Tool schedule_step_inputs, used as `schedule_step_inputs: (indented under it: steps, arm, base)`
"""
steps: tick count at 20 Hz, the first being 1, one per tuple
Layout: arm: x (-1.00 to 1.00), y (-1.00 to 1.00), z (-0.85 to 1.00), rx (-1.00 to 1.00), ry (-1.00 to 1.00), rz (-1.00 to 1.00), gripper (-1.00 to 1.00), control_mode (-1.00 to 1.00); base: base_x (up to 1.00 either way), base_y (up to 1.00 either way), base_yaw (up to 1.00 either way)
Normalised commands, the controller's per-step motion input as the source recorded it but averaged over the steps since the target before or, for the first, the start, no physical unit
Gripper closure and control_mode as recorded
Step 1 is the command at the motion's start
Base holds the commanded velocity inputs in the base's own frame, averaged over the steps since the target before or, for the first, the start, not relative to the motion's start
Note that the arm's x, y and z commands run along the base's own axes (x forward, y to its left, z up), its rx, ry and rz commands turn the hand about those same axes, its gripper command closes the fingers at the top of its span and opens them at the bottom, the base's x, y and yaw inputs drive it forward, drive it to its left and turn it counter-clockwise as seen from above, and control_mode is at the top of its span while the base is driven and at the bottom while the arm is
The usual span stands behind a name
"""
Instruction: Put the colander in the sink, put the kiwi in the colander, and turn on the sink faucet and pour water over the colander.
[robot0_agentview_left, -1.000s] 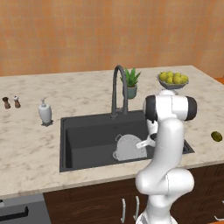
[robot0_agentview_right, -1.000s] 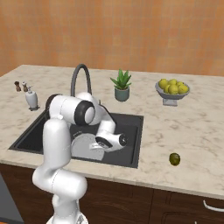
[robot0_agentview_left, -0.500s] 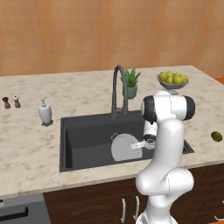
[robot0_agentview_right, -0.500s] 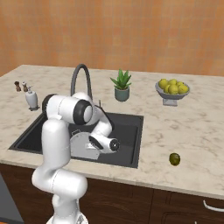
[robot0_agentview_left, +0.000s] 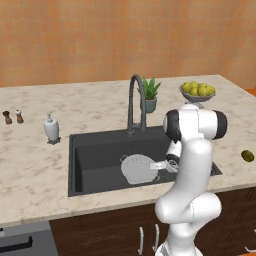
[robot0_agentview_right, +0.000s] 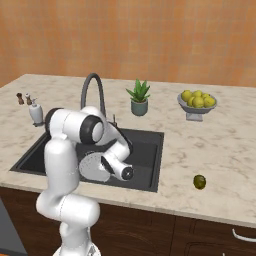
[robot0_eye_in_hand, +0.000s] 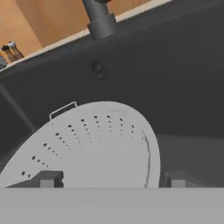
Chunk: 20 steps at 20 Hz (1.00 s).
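The gripper (robot0_agentview_left: 161, 165) is open and the white colander (robot0_agentview_left: 139, 169) sits low in the sink (robot0_agentview_left: 95, 150).

Left base view: from behind the arm's left, looking forward and down over the sink (robot0_agentview_left: 95, 150) and counter (robot0_agentview_left: 30, 165). Right base view: from behind its right, same downward look, sink (robot0_agentview_right: 147, 150) lower left. Both share sink, sink faucet (robot0_agentview_left: 135, 102) (robot0_agentview_right: 94, 95) and colander (robot0_agentview_left: 139, 169) (robot0_agentview_right: 92, 167). Hand view: close, inside the sink (robot0_eye_in_hand: 183, 87), colander (robot0_eye_in_hand: 96, 144) near, faucet base (robot0_eye_in_hand: 99, 19) at top.
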Motion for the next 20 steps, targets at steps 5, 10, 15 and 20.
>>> schedule_step_inputs:
  steps: [5, 10, 15, 20]
  arm:
    - [-0.15, -0.02, 0.64, 0.07, -0.14, -0.03, -1.0, -1.0]
    - [-0.49, -0.08, 0.99, 0.11, -0.25, 0.0, -1.0, -1.0]
    - [-0.43, -0.04, 1.0, 0.02, -0.05, 0.0, -1.0, -1.0]
    - [-0.27, -0.28, 1.0, 0.0, 0.0, 0.0, -1.0, -1.0]
  base:
    - [0.0, 0.0, 0.0]
    - [0.0, 0.0, 0.0]
    - [0.0, 0.0, 0.0]
    - [0.0, 0.0, 0.0]
